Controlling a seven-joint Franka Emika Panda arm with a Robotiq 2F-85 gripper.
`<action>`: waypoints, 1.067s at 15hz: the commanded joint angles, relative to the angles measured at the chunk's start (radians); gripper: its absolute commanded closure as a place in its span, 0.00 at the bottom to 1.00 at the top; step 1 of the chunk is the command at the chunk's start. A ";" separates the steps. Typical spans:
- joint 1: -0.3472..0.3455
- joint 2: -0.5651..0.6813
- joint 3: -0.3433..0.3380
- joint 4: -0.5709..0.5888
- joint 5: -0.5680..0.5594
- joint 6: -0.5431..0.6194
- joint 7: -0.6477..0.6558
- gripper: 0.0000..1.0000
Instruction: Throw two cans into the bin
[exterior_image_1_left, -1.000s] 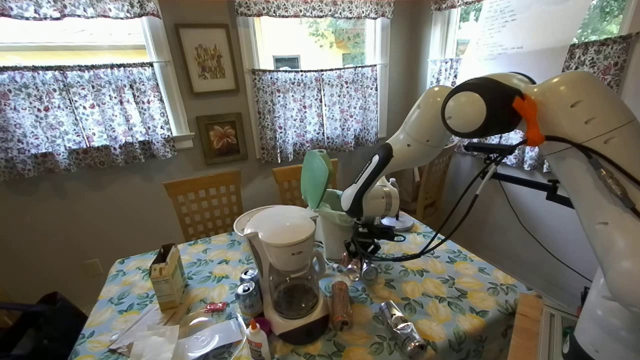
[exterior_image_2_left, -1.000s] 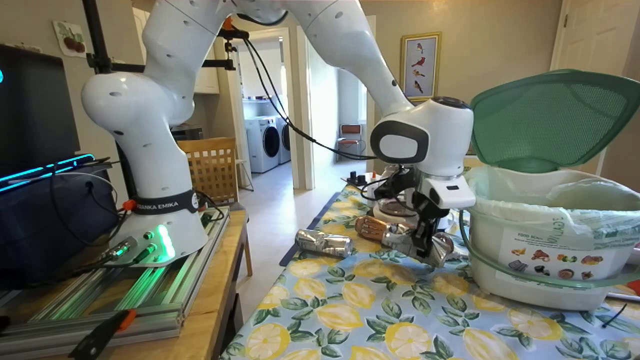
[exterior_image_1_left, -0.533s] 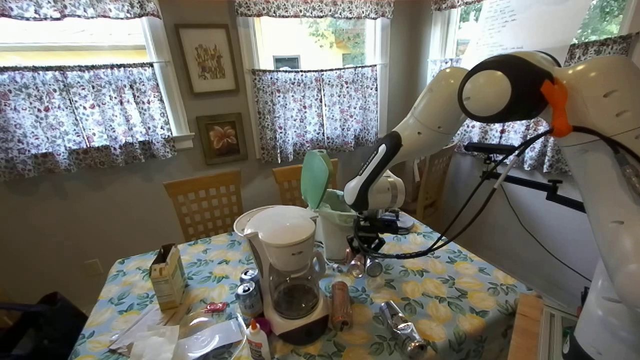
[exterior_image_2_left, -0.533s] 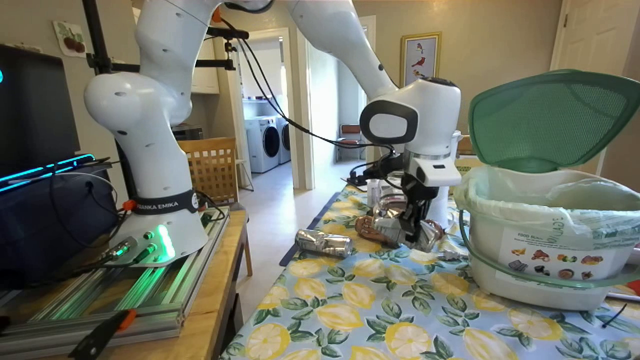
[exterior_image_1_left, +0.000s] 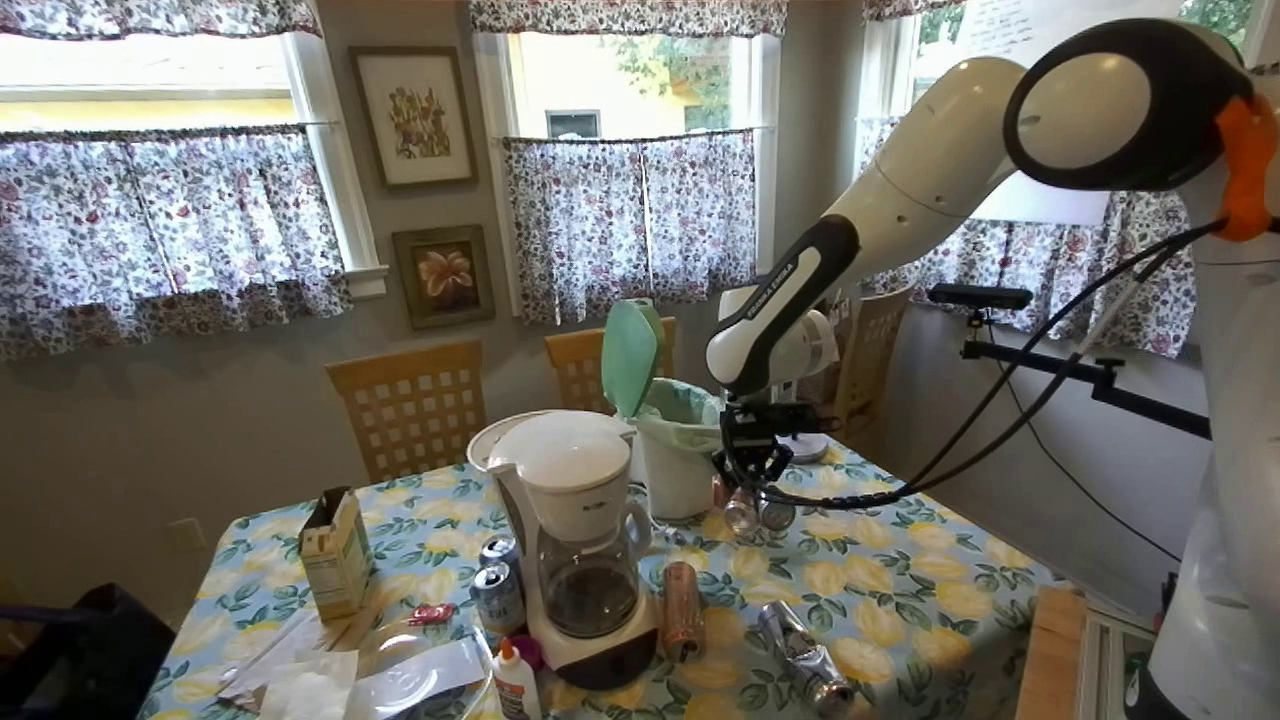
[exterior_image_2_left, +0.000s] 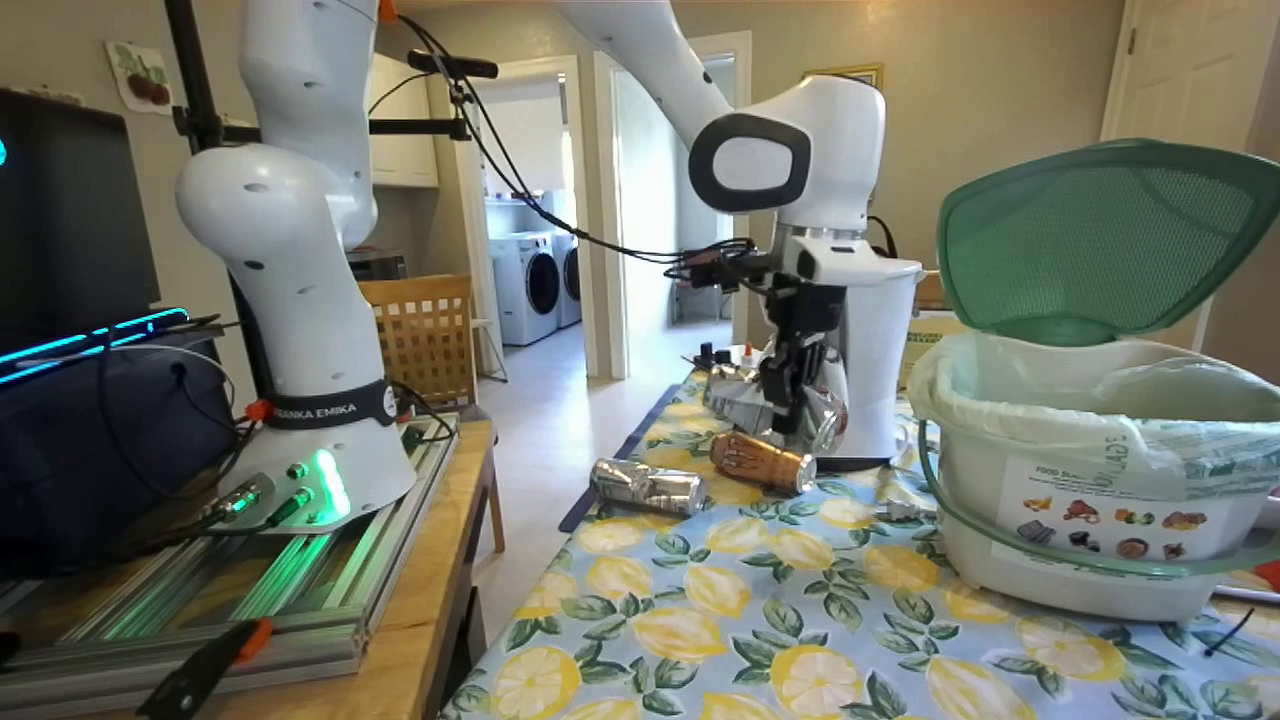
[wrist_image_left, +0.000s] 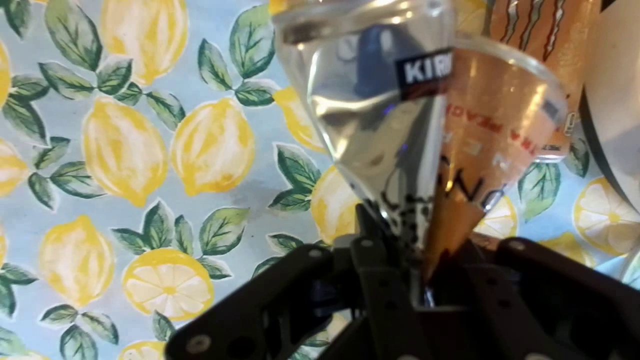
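Claw (wrist_image_left: 425, 250) squeezed tight on crushed silver can (wrist_image_left: 377, 115) and orange can (wrist_image_left: 495, 115), side by side, long axes roughly alike. Bin (exterior_image_2_left: 1085, 500), lid (exterior_image_2_left: 1110, 240) raised, stood beyond claw, away from arm's base (exterior_image_2_left: 325, 450), near but apart in both exterior views. Both cans looked lower than bin's top; coming move likely needed lift first, then outward reach.

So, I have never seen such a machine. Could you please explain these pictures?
This is a robot arm with a two-finger gripper at its end. Two pictures are taken from outside the robot; the close one is the wrist view. On the lemon-patterned tablecloth lie a loose silver can and a loose orange can; a coffee maker and a bin with its lid raised stand there too. The gripper holds both a pinched silver can and a pinched orange can.
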 joint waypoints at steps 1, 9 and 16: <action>0.013 -0.122 -0.020 -0.064 -0.141 -0.034 0.067 0.96; -0.031 -0.268 0.006 -0.096 -0.324 -0.018 0.081 0.96; -0.101 -0.277 0.001 -0.041 -0.311 0.050 0.019 0.96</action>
